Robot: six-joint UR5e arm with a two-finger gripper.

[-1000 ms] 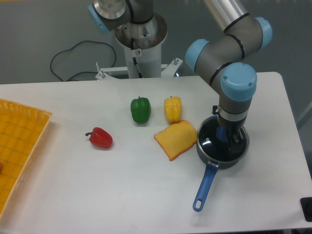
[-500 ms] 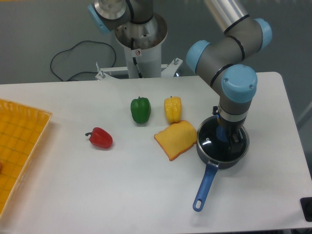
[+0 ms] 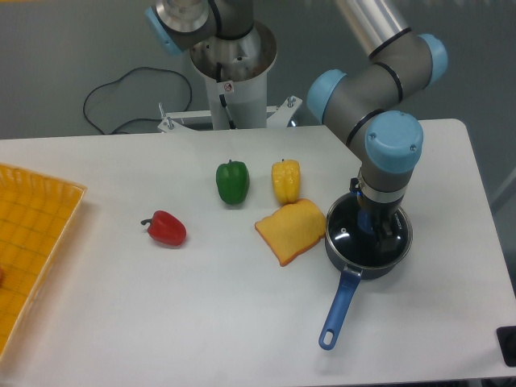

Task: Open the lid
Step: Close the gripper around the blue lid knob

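The lid (image 3: pixel 348 235), a glass disc with a thin metal rim, lies flat on the dark saucepan (image 3: pixel 364 264) at the table's right. My gripper (image 3: pixel 372 226) comes straight down over its middle. The dark fingers (image 3: pixel 384 229) stand on either side of the blue knob (image 3: pixel 365 221) and look shut on it. The wrist hides much of the knob and the far half of the lid. The pan's long blue handle (image 3: pixel 339 306) points toward the front edge.
A yellow slice of bread lies against the pan's left side. Behind it stand a yellow pepper (image 3: pixel 285 180) and a green pepper (image 3: pixel 232 181), with a red pepper (image 3: pixel 166 228) further left. An orange tray (image 3: pixel 32 242) fills the left edge.
The arm's wrist has shifted very slightly to the left. The lid still rests on the saucepan and nothing else has moved.
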